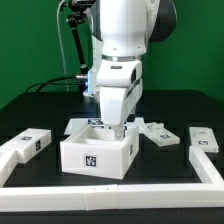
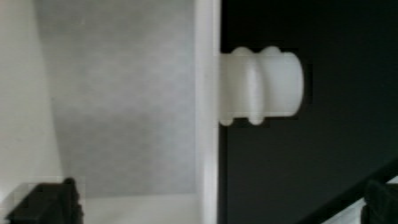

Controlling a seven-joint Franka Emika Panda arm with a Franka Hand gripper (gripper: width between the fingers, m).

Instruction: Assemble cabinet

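Observation:
The cabinet's open white box shell (image 1: 95,150) stands at the table's middle, a marker tag on its front face. My gripper (image 1: 115,129) reaches down at the shell's far wall in the exterior view. In the wrist view the shell's white wall (image 2: 125,100) runs between my jaws, and a ribbed white knob (image 2: 263,85) sticks out of its dark outer side. My gripper (image 2: 214,205) is open. One dark fingertip (image 2: 48,205) is on the inner side and the other shows at the frame's edge on the outer side. Neither touches the wall.
A tagged white block (image 1: 35,141) lies on the exterior view's left. Two more tagged white pieces (image 1: 160,133) (image 1: 203,138) lie on its right. A long low white rail (image 1: 215,170) frames the table's front and sides. Black cables hang behind the arm.

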